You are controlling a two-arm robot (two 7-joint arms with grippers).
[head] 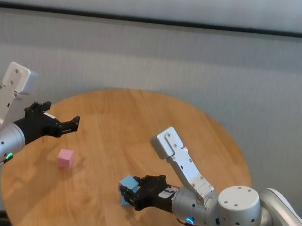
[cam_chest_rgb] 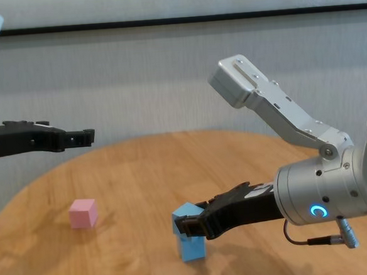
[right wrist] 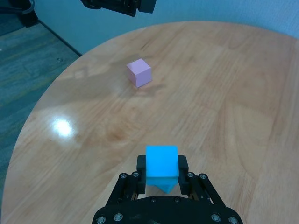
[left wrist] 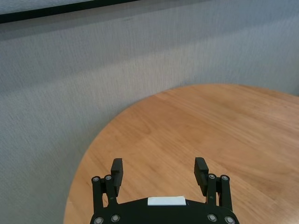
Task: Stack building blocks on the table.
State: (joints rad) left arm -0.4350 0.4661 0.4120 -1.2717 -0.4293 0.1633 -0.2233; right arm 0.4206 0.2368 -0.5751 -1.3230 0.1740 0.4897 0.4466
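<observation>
My right gripper is shut on a light blue block, which sits tilted on top of a second light blue block at the near middle of the table. The stacked pair also shows in the head view. A pale pink block lies alone to the left; it also shows in the chest view and in the right wrist view. My left gripper is open and empty, held in the air above the table's left edge, well apart from the blocks.
The round wood-grain table top has a grey wall beyond its edge. The left gripper's fingers frame bare table.
</observation>
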